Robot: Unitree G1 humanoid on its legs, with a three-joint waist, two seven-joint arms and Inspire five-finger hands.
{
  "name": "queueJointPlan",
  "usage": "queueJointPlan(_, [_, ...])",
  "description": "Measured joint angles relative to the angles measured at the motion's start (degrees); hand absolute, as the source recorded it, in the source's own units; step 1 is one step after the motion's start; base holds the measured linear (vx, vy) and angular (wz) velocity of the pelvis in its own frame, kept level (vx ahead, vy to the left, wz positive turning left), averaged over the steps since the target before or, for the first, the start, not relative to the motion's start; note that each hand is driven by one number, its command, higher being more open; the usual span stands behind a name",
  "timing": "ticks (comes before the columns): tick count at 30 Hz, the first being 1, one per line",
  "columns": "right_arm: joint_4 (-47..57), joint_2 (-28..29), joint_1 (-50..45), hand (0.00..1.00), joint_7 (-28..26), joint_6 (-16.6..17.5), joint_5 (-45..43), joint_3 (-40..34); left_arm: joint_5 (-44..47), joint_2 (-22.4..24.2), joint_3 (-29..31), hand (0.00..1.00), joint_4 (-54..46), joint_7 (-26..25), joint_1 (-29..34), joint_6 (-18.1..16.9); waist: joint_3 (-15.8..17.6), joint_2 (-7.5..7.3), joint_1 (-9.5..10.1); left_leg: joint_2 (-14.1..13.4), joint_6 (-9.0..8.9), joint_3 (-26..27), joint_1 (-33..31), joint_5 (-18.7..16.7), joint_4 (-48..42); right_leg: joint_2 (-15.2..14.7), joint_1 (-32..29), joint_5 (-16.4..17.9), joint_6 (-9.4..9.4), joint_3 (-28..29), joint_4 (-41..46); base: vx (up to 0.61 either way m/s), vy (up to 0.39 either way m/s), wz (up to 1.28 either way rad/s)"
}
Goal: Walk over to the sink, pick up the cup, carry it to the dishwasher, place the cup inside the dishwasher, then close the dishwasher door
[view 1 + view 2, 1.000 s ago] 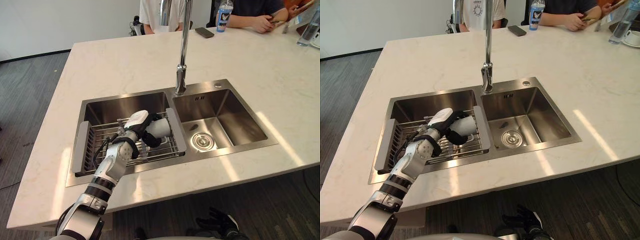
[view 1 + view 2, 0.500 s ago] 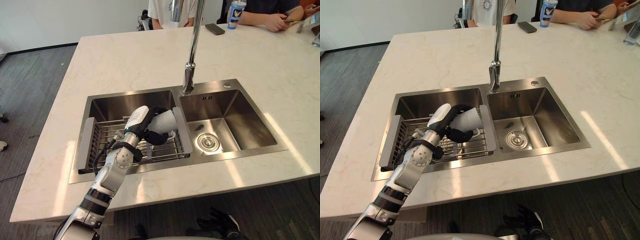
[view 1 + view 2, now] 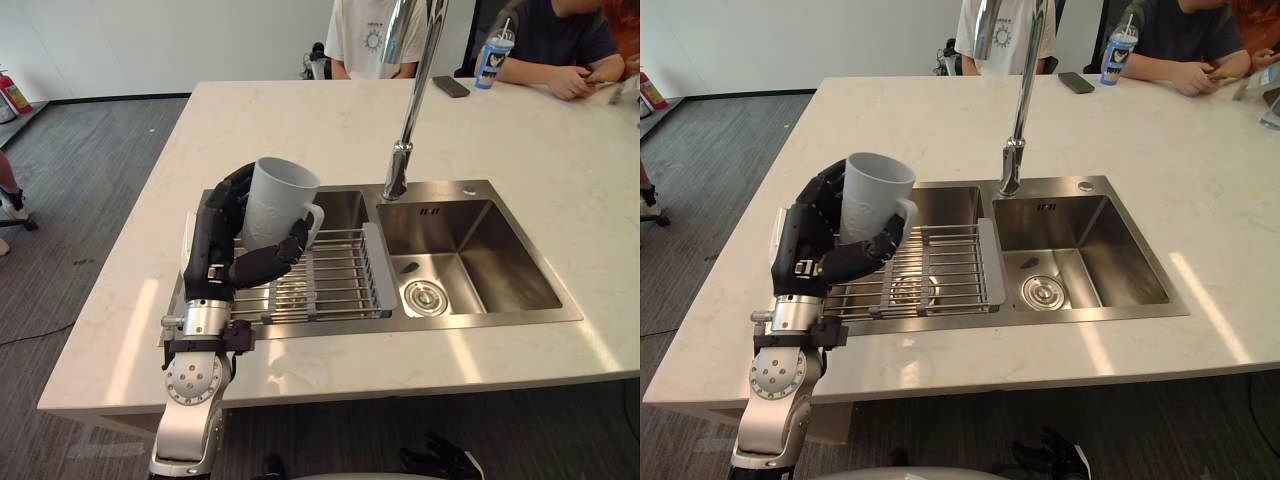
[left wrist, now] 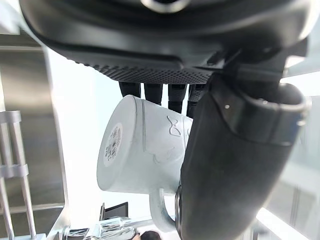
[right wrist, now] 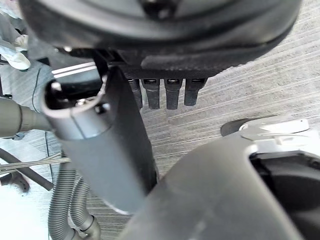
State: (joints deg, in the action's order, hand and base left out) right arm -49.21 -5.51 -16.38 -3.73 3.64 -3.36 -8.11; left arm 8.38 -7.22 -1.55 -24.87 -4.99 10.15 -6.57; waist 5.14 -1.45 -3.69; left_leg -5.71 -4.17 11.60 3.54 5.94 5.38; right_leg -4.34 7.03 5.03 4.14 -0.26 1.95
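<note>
Fingers [image 3: 228,196] of left hand [image 3: 212,250] wrapped round the white cup [image 3: 277,203]
Held upright, clear of the rack [image 3: 340,282], 9 o'clock of the faucet [image 3: 415,100]; base sticker [image 4: 114,142] unreadable tbh.

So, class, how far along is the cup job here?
Done: the robot stands at the stainless steel double sink, and the white ceramic cup is up off the grey wire rack. In hand: the left hand has its fingers curled round it. Left: carrying it to the dishwasher, placing it inside, closing the door.
</note>
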Motion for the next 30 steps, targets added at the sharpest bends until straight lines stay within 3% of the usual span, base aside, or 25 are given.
queueJointPlan(9, [0.96, 0.33, 0.10, 0.90, 1.82, 0.24, -2.11, 0.66, 8.19, 1.90, -4.24, 0.30, -3.86, 1.29, 6.16, -0.18, -0.47, -0.72, 1.42, -0.20, 0.24, 3.23, 0.57, -0.22, -0.29, 0.07, -1.93, -0.39, 0.49, 3.45, 1.47, -0.01, 0.003, -0.18])
queueJointPlan(12, [4.37, 0.87, 0.08, 0.90, 3.27, 0.32, -2.10, 0.68, 8.63, 2.38, -7.41, 0.30, -6.93, 1.70, 6.48, -1.12, 0.09, -1.30, 2.27, -0.50, 0.90, 6.22, -0.69, -1.10, -2.18, -0.27, -4.81, -1.13, 1.64, 6.01, 3.98, -0.06, 0.041, -0.51])
queueJointPlan(15, [9.52, 1.42, 0.16, 0.90, 4.62, 0.40, -2.09, 0.81, 8.52, 2.99, -8.70, 0.30, -7.30, 1.74, 4.72, -1.95, 0.72, -1.40, 2.97, -1.75, 2.75, 7.96, -4.65, -5.15, -9.54, -0.99, -9.23, -2.53, 3.81, 1.15, 8.47, -0.15, 0.019, -0.36])
queueJointPlan(16, [10.78, 1.39, 0.78, 0.90, 5.08, 0.45, -2.07, 0.68, 8.45, 3.76, -8.45, 0.30, -7.54, 1.61, 4.15, -2.10, 1.11, -0.41, 3.49, -2.58, 3.65, 8.63, -5.55, -5.70, -10.67, -1.41, -10.02, -1.53, 4.41, -1.37, 11.56, -0.18, 0.024, -0.25])
queueJointPlan(17, [11.27, 1.50, 0.96, 0.90, 5.24, 0.43, -2.07, 0.95, 8.45, 4.08, -8.42, 0.30, -7.69, 1.54, 4.00, -2.35, 1.35, -0.33, 3.74, -2.57, 4.00, 8.87, -5.70, -5.75, -11.08, -2.12, -11.55, 1.52, 3.79, -2.90, 18.75, -0.16, 0.019, -0.06])
queueJointPlan(18, [11.82, 1.49, 0.55, 0.90, 5.45, 0.45, -2.07, 1.64, 8.45, 4.47, -8.37, 0.30, -7.94, 1.10, 4.16, -2.71, 1.43, -0.27, 4.29, -2.25, 4.48, 8.50, -5.96, -5.72, -11.80, -3.25, -12.34, 6.22, 4.25, -4.62, 31.20, -0.13, 0.008, 0.18])
queueJointPlan(19, [11.79, 1.51, 0.21, 0.90, 5.29, 0.46, -2.07, 2.44, 8.45, 4.46, -7.96, 0.30, -8.48, 1.09, 4.47, -3.09, 1.04, -0.90, 4.81, -1.55, 5.01, 7.77, -6.52, -5.37, -12.18, -3.63, -10.92, 7.84, 5.60, -4.89, 38.23, -0.13, -0.010, 0.30])
queueJointPlan(20, [11.81, 1.57, 0.15, 0.90, 5.20, 0.48, -2.06, 2.78, 8.45, 4.46, -7.64, 0.30, -8.79, 1.09, 4.63, -3.41, 0.76, -1.29, 5.40, -1.11, 5.30, 7.32, -7.29, -5.18, -12.69, -3.66, -9.88, 7.76, 5.77, -4.67, 39.74, -0.13, -0.050, 0.32])
queueJointPlan(21, [11.78, 1.51, 0.33, 0.90, 5.10, 0.56, -2.07, 3.18, 8.43, 4.64, -6.99, 0.30, -9.31, 1.09, 4.60, -4.12, -0.12, -2.92, 6.40, -0.12, 5.21, 6.93, -9.66, -5.02, -14.98, -3.84, -8.64, 7.64, 6.37, -3.77, 38.00, -0.17, -0.031, 0.16])
queueJointPlan(22, [11.68, 0.37, 1.17, 0.90, 5.30, 0.60, -2.06, 3.48, 8.36, 5.41, -6.61, 0.30, -9.47, 0.97, 4.79, -4.20, -0.04, -1.95, 8.38, -0.32, 4.79, 6.62, -12.72, -4.44, -17.00, -2.96, -9.45, 8.32, 7.35, -3.39, 35.23, -0.17, -0.002, 0.05])
queueJointPlan(23, [11.68, -0.17, 1.43, 0.90, 5.45, 0.61, -2.06, 3.52, 8.33, 5.89, -6.71, 0.30, -9.49, 0.97, 4.89, -4.20, -0.12, -0.97, 9.34, -0.38, 4.99, 6.15, -13.39, -4.29, -16.93, -2.49, -9.30, 8.48, 7.27, -3.34, 33.44, -0.13, 0.047, -0.06])
queueJointPlan(24, [11.39, -0.76, 2.33, 0.90, 5.79, 0.66, -2.07, 3.65, 7.93, 6.34, -6.70, 0.30, -10.10, 0.95, 5.10, -4.27, -0.52, 0.16, 10.04, -0.47, 5.20, 6.00, -14.70, -3.05, -16.50, -1.71, -7.81, 10.56, 4.98, -3.12, 28.38, -0.11, 0.003, 0.05])
queueJointPlan(25, [10.80, -0.76, 3.89, 0.90, 6.13, 1.06, -2.10, 3.92, 7.33, 6.50, -5.74, 0.30, -10.51, 0.92, 4.84, -4.82, -0.13, -0.15, 9.87, -0.21, 5.44, 5.93, -16.87, -2.23, -17.15, -1.81, -7.12, 12.81, 1.30, -2.99, 24.40, -0.22, -0.058, 0.09])
queueJointPlan(27, [9.23, -1.14, 7.54, 0.90, 6.38, 1.58, -2.11, 3.92, 7.34, 6.78, -4.99, 0.30, -10.32, 0.42, 4.64, -4.77, 2.37, 1.17, 9.49, -1.11, 5.11, 4.39, -19.03, -1.28, -19.41, -0.35, -4.63, 13.41, 0.13, -3.01, 18.38, -0.30, -0.089, 0.24])
queueJointPlan(28, [8.75, -1.59, 8.58, 0.90, 6.47, 1.72, -2.12, 3.90, 7.38, 7.03, -5.36, 0.30, -9.59, -0.03, 5.02, -4.66, 3.77, 2.96, 8.40, -2.21, 4.29, 1.64, -20.02, -0.41, -20.87, 1.51, -3.05, 12.53, -0.31, -3.93, 16.48, -0.28, -0.063, 0.55])
queueJointPlan(30, [8.20, -1.57, 8.58, 0.90, 6.55, 1.84, -2.12, 3.77, 7.38, 6.37, -6.45, 0.30, -9.09, -0.07, 5.85, -4.64, 4.40, 2.86, 7.33, -1.30, 0.34, -2.67, -20.37, 2.82, -19.36, 1.41, -2.73, 11.83, -1.49, -7.12, 16.58, -0.34, -0.041, 0.78])
